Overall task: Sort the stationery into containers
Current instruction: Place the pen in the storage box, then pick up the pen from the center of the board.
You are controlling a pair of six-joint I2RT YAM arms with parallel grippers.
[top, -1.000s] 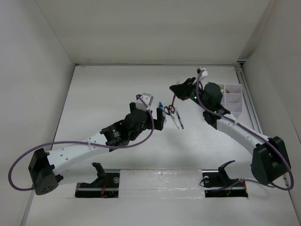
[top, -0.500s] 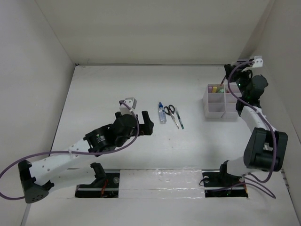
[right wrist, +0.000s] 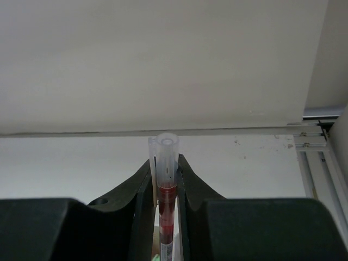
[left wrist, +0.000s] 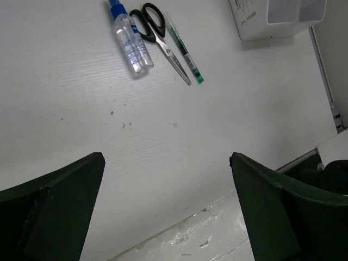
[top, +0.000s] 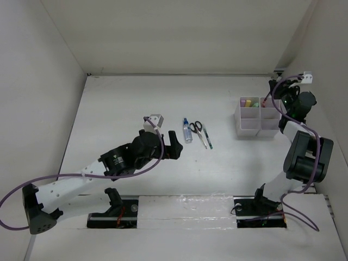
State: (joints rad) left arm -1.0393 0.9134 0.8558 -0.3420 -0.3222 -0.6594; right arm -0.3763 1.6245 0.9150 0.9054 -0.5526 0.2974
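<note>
A white organizer point(top: 254, 126) with six compartments stands at the right; pastel sticks point(top: 249, 103) fill its back-left cell. My right gripper point(top: 274, 92) hovers over its back-right corner, shut on a red pen point(right wrist: 166, 187) with a clear cap, held upright between the fingers point(right wrist: 142, 185). On the table's middle lie a blue-capped bottle point(top: 187, 131), black-handled scissors point(top: 197, 129) and a dark pen point(top: 207, 137). My left gripper point(top: 173, 144) is open, near and left of them. In the left wrist view the bottle point(left wrist: 131, 42), scissors point(left wrist: 159, 35) and dark pen point(left wrist: 185, 51) lie far ahead of the open gripper point(left wrist: 166, 159).
White walls close in the table on three sides. A metal rail point(top: 285, 117) runs along the right edge beside the organizer. The organizer's corner point(left wrist: 255, 24) shows at the top right of the left wrist view. A glossy strip point(top: 185, 204) lines the near edge.
My right arm swung from the middle of the table to the right, carrying the red pen over the organizer. My left arm drew back from the bottle and scissors.
</note>
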